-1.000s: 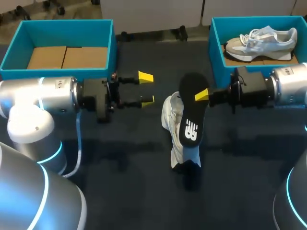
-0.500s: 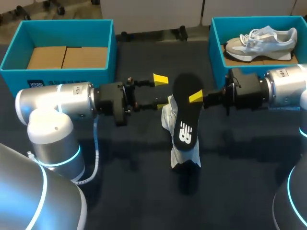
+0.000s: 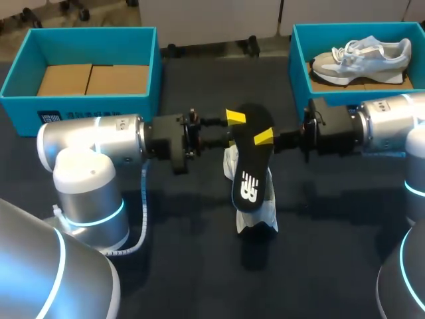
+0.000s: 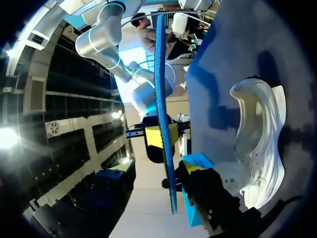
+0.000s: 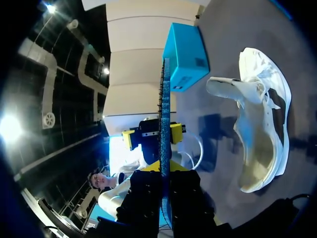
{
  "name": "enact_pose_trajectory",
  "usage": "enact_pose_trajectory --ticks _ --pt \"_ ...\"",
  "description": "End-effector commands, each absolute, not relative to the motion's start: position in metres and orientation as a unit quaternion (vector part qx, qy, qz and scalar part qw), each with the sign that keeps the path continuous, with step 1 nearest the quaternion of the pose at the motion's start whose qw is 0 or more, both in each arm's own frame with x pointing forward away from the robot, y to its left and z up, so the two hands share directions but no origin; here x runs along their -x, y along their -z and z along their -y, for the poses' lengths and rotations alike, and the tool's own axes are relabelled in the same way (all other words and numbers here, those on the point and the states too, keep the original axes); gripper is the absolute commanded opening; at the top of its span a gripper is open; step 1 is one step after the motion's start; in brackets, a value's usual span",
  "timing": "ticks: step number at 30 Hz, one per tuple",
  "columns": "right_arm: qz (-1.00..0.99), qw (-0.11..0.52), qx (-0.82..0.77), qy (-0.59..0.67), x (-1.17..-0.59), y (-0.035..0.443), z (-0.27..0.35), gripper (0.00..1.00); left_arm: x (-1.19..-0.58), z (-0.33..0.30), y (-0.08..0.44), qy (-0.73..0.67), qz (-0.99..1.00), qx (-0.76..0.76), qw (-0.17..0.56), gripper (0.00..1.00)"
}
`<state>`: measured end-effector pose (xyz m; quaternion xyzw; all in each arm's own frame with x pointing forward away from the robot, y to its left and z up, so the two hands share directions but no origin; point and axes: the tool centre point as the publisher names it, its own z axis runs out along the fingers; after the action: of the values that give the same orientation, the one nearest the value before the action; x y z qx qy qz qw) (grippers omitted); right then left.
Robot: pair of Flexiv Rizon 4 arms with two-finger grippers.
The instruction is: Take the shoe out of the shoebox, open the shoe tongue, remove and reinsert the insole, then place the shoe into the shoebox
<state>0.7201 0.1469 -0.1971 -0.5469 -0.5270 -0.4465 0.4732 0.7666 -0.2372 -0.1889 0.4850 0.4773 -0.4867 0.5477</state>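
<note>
A black insole [image 3: 251, 166] hangs over the table's middle, its upper end pinched by my right gripper [image 3: 264, 137], which is shut on it. My left gripper [image 3: 234, 126] is at the same end from the opposite side. Its yellow fingertips [image 5: 177, 134] flank the insole [image 5: 165, 109] with gaps, so it is open. The white shoe [image 3: 255, 209] stands upright on the dark table under the insole. In the left wrist view the insole [image 4: 161, 99] is edge-on, with the shoe [image 4: 260, 144] beside it. My right gripper [image 5: 164, 171] shows the shoe [image 5: 262, 134] standing beside it.
A blue shoebox [image 3: 86, 100] with cardboard inside stands at the back left. A second blue shoebox [image 3: 299, 73] at the back right holds a grey and white shoe [image 3: 362, 58]. Both grippers are held well above the table's middle.
My left arm has moved right until its fingers flank the insole's upper end, and they have narrowed. The right gripper has shifted a little left with the insole.
</note>
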Motion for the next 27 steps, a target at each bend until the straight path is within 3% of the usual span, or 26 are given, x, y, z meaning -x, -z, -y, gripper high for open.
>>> enact_pose_trajectory --ticks 1,15,27 --pt "0.527 0.472 0.547 0.447 -0.722 0.198 -0.149 0.0 -0.766 0.243 0.191 0.485 -0.478 -0.484 0.549 0.49" --pt "0.53 0.473 0.543 0.448 -0.723 0.196 -0.151 0.0 -0.767 0.254 0.196 0.485 -0.484 -0.476 0.552 0.39" --pt "0.528 0.473 0.542 0.451 -0.723 0.198 -0.153 0.0 -0.769 0.256 0.198 0.482 -0.49 -0.467 0.556 0.24"
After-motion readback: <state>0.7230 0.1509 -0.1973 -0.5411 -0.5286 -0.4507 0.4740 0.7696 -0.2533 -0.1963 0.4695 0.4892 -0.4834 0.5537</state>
